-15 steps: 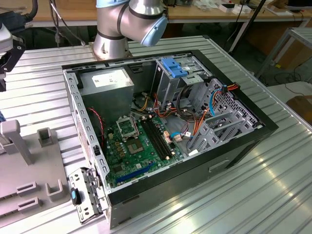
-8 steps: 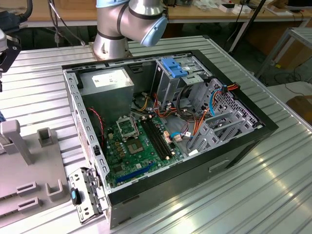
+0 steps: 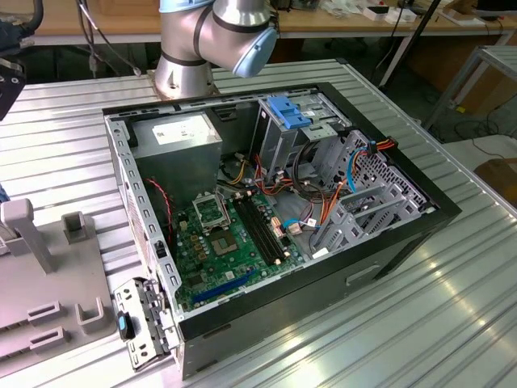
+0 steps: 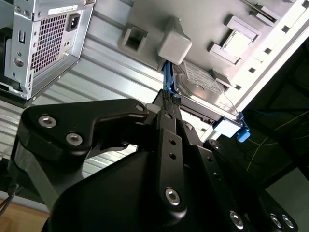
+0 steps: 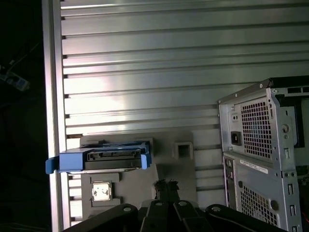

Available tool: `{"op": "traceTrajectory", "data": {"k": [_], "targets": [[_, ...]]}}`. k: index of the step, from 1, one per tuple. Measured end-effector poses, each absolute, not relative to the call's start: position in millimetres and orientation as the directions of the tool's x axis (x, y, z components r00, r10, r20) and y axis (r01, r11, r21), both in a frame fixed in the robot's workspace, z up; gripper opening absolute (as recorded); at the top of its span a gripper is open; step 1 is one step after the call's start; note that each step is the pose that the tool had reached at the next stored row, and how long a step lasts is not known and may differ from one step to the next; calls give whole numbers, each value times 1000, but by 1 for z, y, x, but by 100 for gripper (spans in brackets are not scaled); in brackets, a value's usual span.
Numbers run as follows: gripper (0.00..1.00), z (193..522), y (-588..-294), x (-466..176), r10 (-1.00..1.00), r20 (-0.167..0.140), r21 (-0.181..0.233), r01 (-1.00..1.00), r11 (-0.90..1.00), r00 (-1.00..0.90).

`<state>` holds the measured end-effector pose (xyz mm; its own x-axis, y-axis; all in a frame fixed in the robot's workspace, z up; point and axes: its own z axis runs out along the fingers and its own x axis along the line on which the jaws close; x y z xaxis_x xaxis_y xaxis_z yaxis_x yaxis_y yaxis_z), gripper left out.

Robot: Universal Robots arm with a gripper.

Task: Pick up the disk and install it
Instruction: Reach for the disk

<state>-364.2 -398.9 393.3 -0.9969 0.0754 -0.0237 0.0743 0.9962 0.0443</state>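
Hangs over the grey tray [image 5: 135, 189] in the first wrist view with the gripper [image 5: 164, 186] drawn narrow, jaws all but together and gripping nothing. Has the disk [image 5: 99, 160] standing on edge in that tray, blue rails at its ends, near the jaws yet apart from them and off to one side rather than between them, outside the open case [image 3: 388, 250] lying at the exterior view's right of the tray. Seems to set the disk's long edge along the jaws' own line of opening, not across it.
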Motion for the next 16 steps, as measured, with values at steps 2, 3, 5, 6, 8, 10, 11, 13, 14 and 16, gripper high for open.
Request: {"op": "traceTrajectory", "data": {"k": [2, 3, 5, 6, 8, 10, 11, 13, 14, 16], "targets": [[11, 393, -399, -366, 75, -24, 44, 74, 996, -997], [11, 393, -399, -367, 75, -24, 44, 74, 996, -997], [11, 393, -399, -369, 75, -24, 44, 74, 996, -997], [11, 393, -399, -370, 75, -24, 44, 74, 996, -997], [11, 393, -399, -373, 75, -24, 44, 74, 996, -997], [11, 393, -399, -375, 75, -24, 44, 74, 996, -997], [11, 393, -399, -376, 75, -24, 44, 74, 996, -997], [11, 393, -396, -379, 75, -24, 44, 74, 996, -997], [11, 393, -395, -382, 75, -23, 44, 74, 996, -997], [11, 393, -394, -388, 75, -23, 44, 74, 996, -997]]}}
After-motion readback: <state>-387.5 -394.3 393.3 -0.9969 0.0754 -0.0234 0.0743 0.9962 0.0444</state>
